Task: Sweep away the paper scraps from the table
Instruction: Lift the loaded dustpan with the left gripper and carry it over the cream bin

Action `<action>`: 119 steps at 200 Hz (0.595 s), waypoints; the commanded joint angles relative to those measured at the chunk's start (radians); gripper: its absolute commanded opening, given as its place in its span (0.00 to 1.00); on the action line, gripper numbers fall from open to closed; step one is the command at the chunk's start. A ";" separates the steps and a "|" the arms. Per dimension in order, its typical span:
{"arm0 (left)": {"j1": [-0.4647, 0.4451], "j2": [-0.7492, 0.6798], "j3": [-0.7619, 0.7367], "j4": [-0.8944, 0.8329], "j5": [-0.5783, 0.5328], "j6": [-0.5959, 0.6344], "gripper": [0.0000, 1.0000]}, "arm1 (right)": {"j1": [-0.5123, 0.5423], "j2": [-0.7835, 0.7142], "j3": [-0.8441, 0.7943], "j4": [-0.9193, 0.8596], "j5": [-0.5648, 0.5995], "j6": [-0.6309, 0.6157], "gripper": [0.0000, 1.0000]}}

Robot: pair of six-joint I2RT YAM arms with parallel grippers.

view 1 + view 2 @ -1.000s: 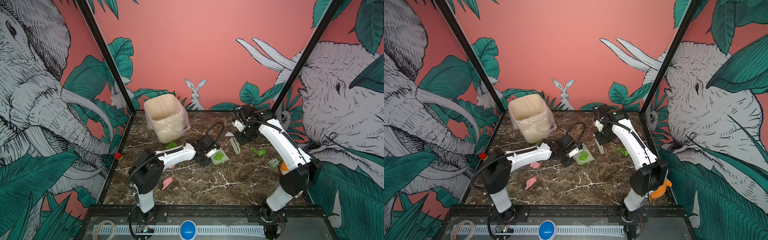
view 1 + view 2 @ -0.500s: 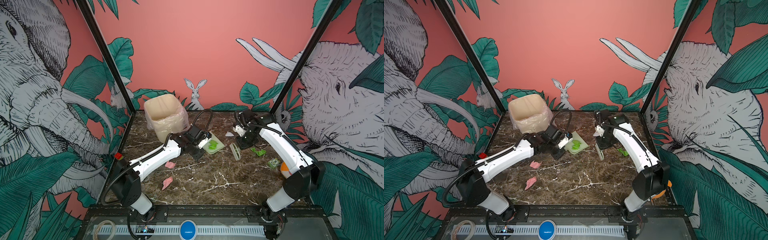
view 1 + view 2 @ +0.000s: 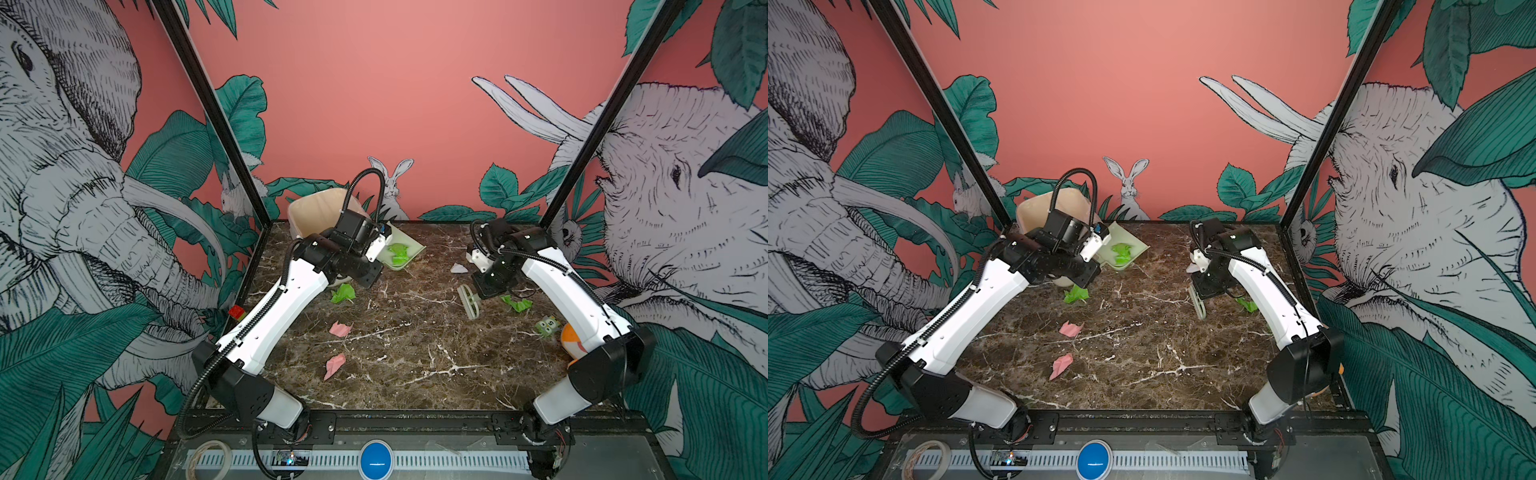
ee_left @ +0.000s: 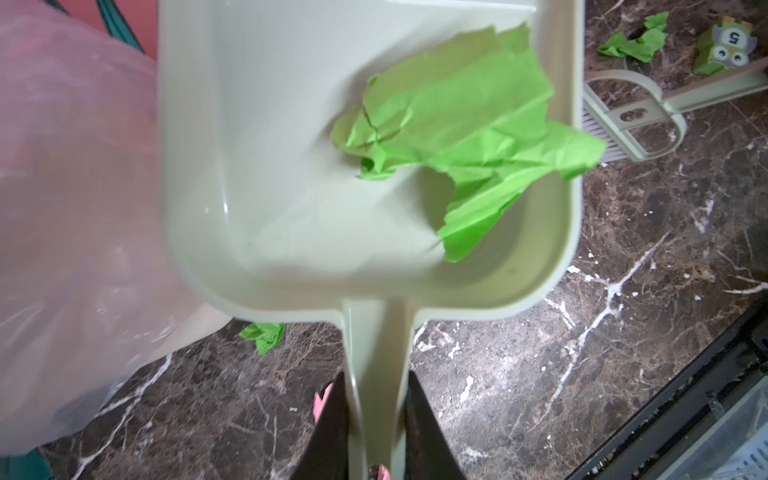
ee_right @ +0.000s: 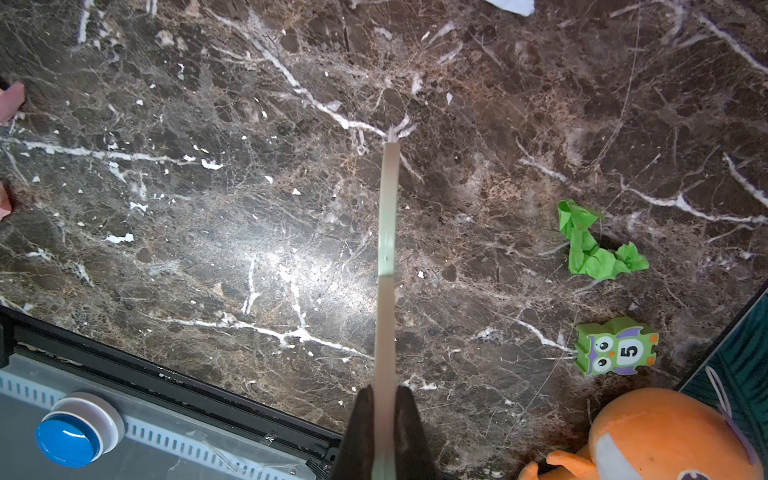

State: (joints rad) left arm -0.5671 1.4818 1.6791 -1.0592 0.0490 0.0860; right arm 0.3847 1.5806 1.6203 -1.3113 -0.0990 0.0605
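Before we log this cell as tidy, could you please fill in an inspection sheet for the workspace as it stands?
Surface: dark marble-look table, scraps lying on it.
Job's things: one green scrap lies in the dustpan, held beside the lined bin; loose paper scraps on the table: two green, two pink, one white.
Clutter: owl block and orange plush toy near the right edge.
Tools: left tool shut on the dustpan's handle; right tool shut on the brush.
Cables: black hose loops above the left wrist; no snag seen.
Surroundings: pink mural walls, black frame posts.
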 commanded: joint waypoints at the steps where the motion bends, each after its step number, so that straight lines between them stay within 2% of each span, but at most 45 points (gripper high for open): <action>1: 0.052 -0.030 0.082 -0.115 0.025 -0.018 0.16 | -0.006 -0.016 0.003 -0.001 -0.013 0.001 0.00; 31: 0.167 -0.046 0.131 -0.136 0.062 -0.029 0.16 | -0.007 -0.020 -0.008 0.005 -0.021 0.002 0.00; 119: 0.476 -0.072 0.155 -0.122 0.038 0.021 0.16 | -0.010 -0.025 -0.002 -0.014 -0.033 -0.005 0.00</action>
State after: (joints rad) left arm -0.1490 1.4410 1.8130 -1.1683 0.0872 0.0841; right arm 0.3809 1.5803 1.6154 -1.3037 -0.1169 0.0597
